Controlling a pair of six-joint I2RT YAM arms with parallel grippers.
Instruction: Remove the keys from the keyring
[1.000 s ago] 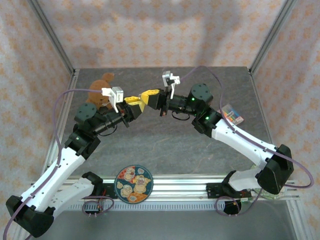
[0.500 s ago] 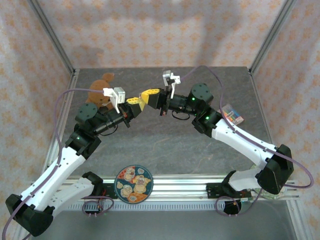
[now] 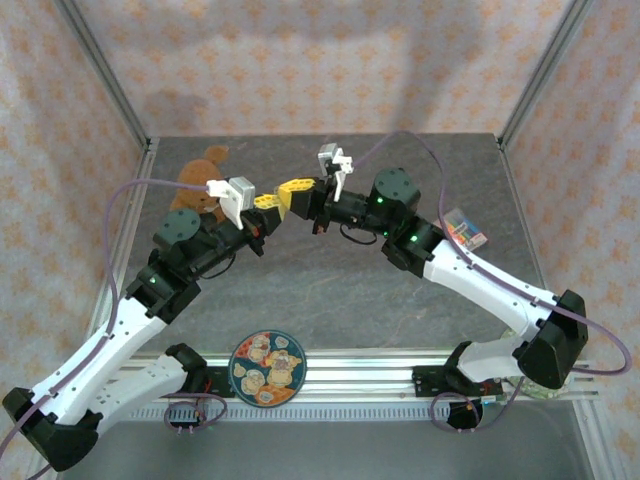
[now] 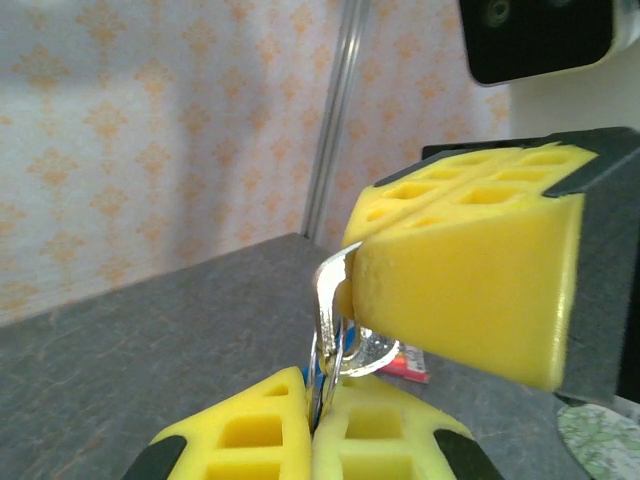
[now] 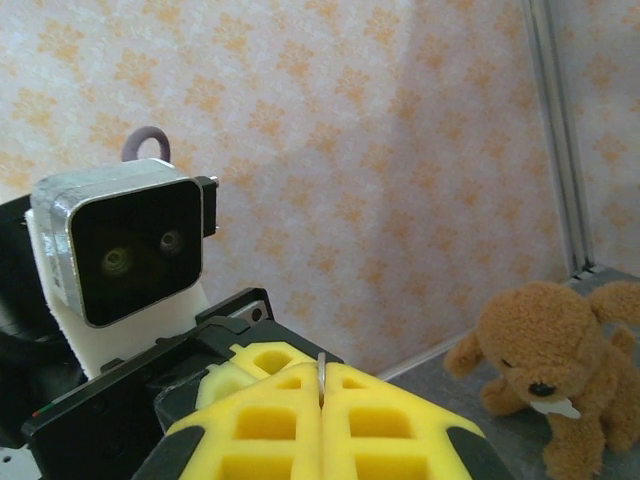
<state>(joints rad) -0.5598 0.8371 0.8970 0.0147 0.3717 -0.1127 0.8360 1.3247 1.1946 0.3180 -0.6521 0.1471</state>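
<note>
Inspector: Keys (image 4: 328, 305), location and grip?
Onlooker: Held aloft, right of the teddy bear (image 3: 205, 176). Left gripper (image 4: 314, 405) clamped on them; right gripper (image 5: 322, 372), just beyond, pinched on the same metal. Thin, stiff, slippery, I judge: take flat faces, not edges.

Yellow end effector pads (image 4: 470, 290), silvery keys (image 4: 328, 300), brown teddy (image 5: 555, 370) (orange-patterned walls (image 5: 350, 150)), mottled grey table (image 3: 330, 290).

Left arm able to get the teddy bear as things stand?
Probably not yet. The left gripper is shut on the keys, which the right gripper also pinches in mid-air. The teddy bear sits uncovered beside the left arm, but that gripper would have to let go first.
</note>
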